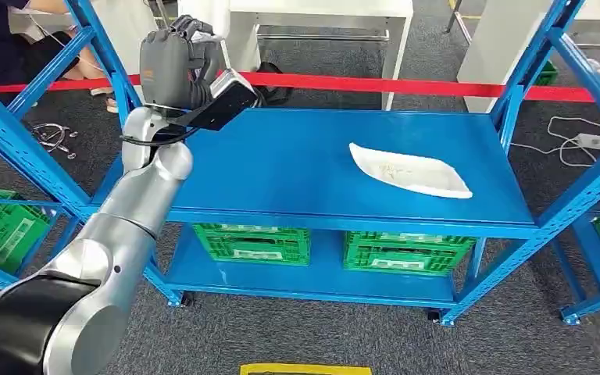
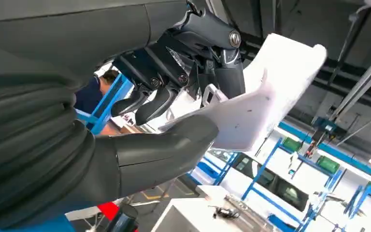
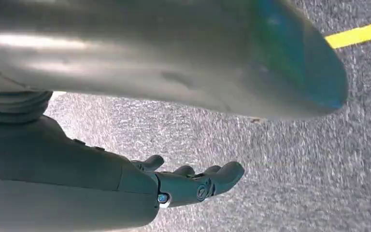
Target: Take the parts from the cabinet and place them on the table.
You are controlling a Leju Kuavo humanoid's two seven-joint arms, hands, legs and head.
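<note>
The left hand [image 1: 173, 66], raised at the upper left of the head view, grips a flat white plastic part [image 2: 265, 96]; in the left wrist view the thick thumb [image 2: 164, 145] presses under it and the dark fingers [image 2: 174, 72] close over its top. Seen from the head, the held part's long axis tilts up toward the upper right, over the left rear corner of the blue shelf top [image 1: 297, 172].

A second white part [image 1: 410, 170] already lies on that surface, right of centre, its long axis running from upper left to lower right, well apart from the hand.

The right hand [image 3: 193, 183] hangs over grey carpet, fingers loosely curled around nothing, so the left hand is clearly the nearer one.

Green crates [image 1: 250, 242] sit on the lower shelf; their labels are too small to read, and a small orange mark on the back of the left hand is illegible.
</note>
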